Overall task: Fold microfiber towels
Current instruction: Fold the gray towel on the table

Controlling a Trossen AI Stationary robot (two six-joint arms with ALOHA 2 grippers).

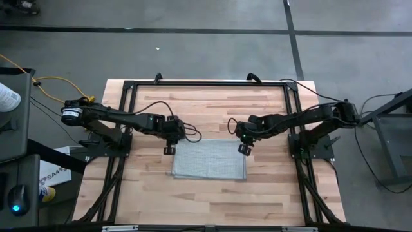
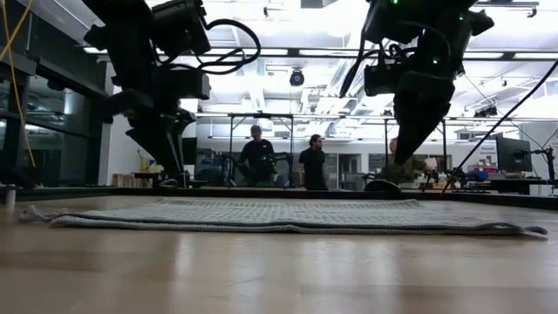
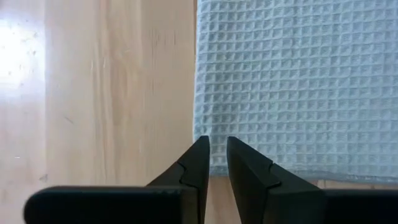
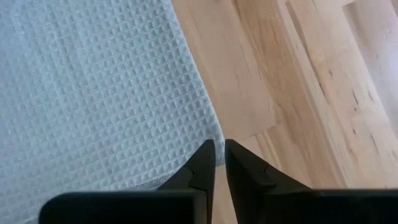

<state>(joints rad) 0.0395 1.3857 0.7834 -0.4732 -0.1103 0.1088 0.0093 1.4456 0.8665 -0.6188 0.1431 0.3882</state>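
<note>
With the microfiber towel (image 1: pixel 209 159) flat at frame centre, long axis left-right, each gripper hovers over one upper corner.
Left gripper (image 1: pixel 168 149) upper-left corner, right gripper (image 1: pixel 244 149) upper-right; both finger pairs nearly together, holding nothing.

A wooden table (image 1: pixel 148 193) carries one flat grey-blue towel (image 1: pixel 209 159)

Grey-blue waffle-weave microfiber towel (image 1: pixel 209 160) lies flat, folded rectangular; mid-table.
</note>
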